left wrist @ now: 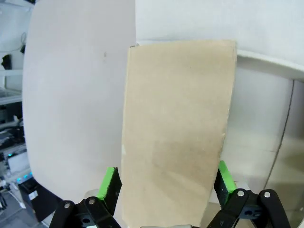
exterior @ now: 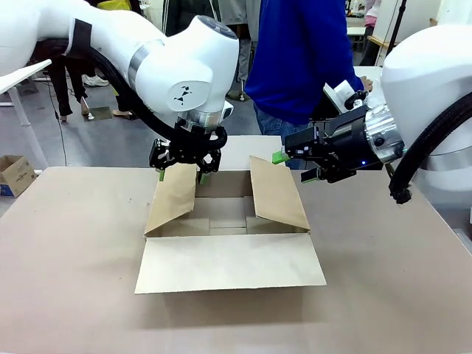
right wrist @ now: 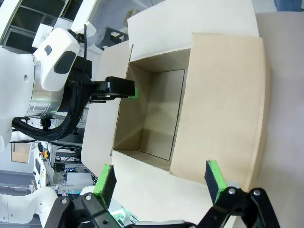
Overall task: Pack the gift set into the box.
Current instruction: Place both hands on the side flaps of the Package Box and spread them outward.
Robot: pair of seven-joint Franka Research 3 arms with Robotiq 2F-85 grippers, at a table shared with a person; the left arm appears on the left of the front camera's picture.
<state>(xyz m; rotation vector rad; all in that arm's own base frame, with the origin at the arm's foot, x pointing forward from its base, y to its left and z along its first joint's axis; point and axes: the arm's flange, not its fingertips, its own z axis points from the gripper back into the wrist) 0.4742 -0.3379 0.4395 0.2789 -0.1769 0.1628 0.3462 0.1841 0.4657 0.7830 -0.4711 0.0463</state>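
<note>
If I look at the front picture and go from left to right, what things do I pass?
small carton on the floor → left claw → open middle of the box → right claw

It looks like a robotics lab to me: a white left arm (exterior: 169, 66) and right arm (exterior: 431, 88) work over a brown table (exterior: 74, 295), with bare grey floor (exterior: 103, 147), a plain white work table (exterior: 18, 74) and a small printed carton (exterior: 15, 175) behind.

Open box (right wrist: 154, 111), flap between spread fingers (right wrist: 214, 176) (contact unclear)
</note>
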